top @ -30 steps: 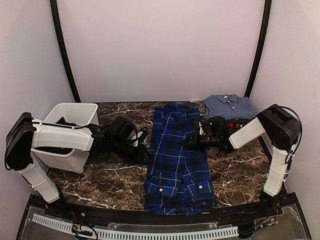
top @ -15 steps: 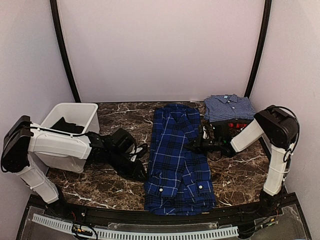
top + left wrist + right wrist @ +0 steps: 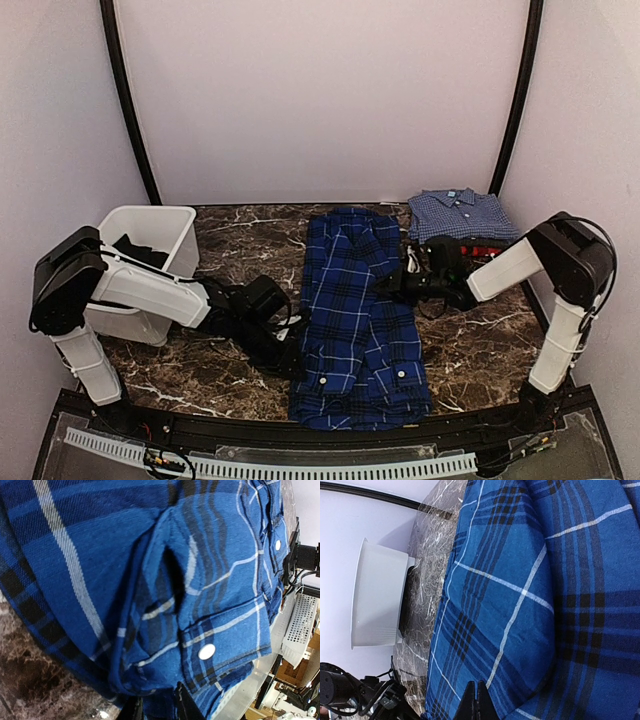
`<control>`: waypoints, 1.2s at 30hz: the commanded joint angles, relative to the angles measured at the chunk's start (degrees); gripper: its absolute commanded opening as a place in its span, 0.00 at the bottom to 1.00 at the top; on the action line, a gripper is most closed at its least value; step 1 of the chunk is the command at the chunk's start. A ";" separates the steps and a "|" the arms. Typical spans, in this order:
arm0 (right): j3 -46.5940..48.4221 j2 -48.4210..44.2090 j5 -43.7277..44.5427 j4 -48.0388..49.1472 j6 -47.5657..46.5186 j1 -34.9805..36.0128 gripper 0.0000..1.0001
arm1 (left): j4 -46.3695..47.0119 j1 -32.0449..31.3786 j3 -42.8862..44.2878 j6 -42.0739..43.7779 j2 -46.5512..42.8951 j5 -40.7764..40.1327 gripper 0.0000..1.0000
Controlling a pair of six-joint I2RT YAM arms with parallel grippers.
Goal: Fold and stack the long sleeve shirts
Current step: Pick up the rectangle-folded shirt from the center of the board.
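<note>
The deep-blue plaid shirt [image 3: 355, 320] lies lengthwise in the middle of the table, a buttoned cuff [image 3: 220, 645] showing in the left wrist view. My left gripper [image 3: 292, 355] is at its lower left edge; its fingers [image 3: 187, 705] are part open at the plaid cloth. My right gripper [image 3: 392, 287] is at the shirt's right edge. In the right wrist view it [image 3: 476, 692] is shut, tips together over the plaid [image 3: 530, 580], with nothing seen between them. The folded light-blue check shirt [image 3: 460, 213] lies at the back right on the red one [image 3: 482, 250].
A white bin [image 3: 150, 225] with dark items inside stands at the left, also in the right wrist view [image 3: 375, 595]. The tabletop is dark marble [image 3: 480, 345]. A black frame edge [image 3: 300, 430] runs along the near side.
My left arm has swung nearer, down to the plaid shirt's lower left edge. My right gripper has stayed at the shirt's right edge, shifting slightly.
</note>
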 commanded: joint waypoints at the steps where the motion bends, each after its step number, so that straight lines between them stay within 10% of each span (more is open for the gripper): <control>1: 0.92 -4.48 3.20 -5.83 -4.44 2.18 0.00 | -0.07 -0.33 1.37 0.24 0.82 0.75 0.21; 15: -11.02 -32.84 8.29 -27.94 -9.96 3.78 0.23 | -12.24 0.52 3.55 3.42 -9.60 -2.24 0.46; 36: -31.22 -63.59 3.47 -44.91 0.36 3.94 0.48 | -0.60 9.17 -7.44 -5.65 -7.34 10.42 0.38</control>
